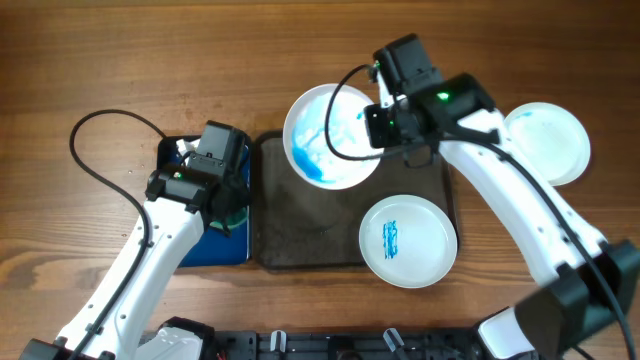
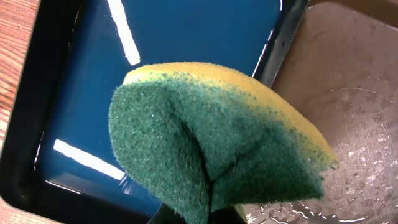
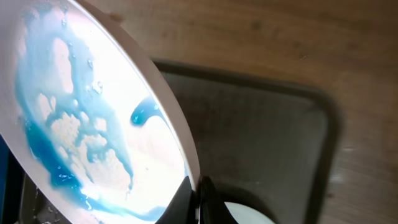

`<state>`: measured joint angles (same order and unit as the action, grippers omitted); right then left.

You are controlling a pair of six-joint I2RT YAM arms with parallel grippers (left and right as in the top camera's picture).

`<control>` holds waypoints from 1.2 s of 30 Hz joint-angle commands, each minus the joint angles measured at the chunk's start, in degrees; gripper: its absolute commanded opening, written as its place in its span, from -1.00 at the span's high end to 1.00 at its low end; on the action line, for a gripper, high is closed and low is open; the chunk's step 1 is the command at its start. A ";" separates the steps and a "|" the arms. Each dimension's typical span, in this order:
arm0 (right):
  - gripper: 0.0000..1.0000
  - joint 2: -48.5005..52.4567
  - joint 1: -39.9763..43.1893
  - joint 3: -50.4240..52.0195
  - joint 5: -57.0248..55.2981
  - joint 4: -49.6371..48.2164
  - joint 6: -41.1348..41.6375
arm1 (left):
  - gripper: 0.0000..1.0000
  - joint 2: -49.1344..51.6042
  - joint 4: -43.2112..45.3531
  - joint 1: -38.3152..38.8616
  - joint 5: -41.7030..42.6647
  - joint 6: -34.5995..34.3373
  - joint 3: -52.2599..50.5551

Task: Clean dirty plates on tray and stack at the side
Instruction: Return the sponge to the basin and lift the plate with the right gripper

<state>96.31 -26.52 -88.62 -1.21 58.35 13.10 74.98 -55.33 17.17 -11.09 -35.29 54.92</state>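
Note:
My right gripper [image 1: 385, 125] is shut on the rim of a white plate [image 1: 330, 135] smeared with wet blue, and holds it tilted above the far part of the dark grey-brown tray [image 1: 300, 235]. In the right wrist view the plate [image 3: 81, 124] fills the left side, the jaws [image 3: 200, 193] pinching its edge. A second plate with a blue scribble [image 1: 407, 240] lies on the tray's near right. A third plate [image 1: 548, 142] lies on the table at the right. My left gripper [image 1: 225, 205] is shut on a green-and-yellow sponge [image 2: 211, 143] over the blue tray's right edge.
The smaller glossy dark blue tray [image 1: 215, 245] lies left of the big tray; it also shows in the left wrist view [image 2: 186, 37]. The big tray's floor [image 2: 354, 124] is wet with droplets. Black cables loop over the table at left and centre.

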 commanded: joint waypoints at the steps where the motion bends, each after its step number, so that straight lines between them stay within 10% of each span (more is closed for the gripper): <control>1: 0.91 -4.46 0.22 -1.25 -4.02 0.68 -1.66 | 0.92 -0.83 -0.13 -0.55 0.13 -0.96 0.31; 36: 0.91 -4.55 0.17 -1.16 -14.49 1.07 -5.64 | 0.92 -0.83 -1.55 -0.57 0.57 0.55 0.28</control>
<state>92.66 -26.52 -88.62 -15.07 60.03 7.77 74.98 -56.82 17.06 -10.83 -35.22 54.92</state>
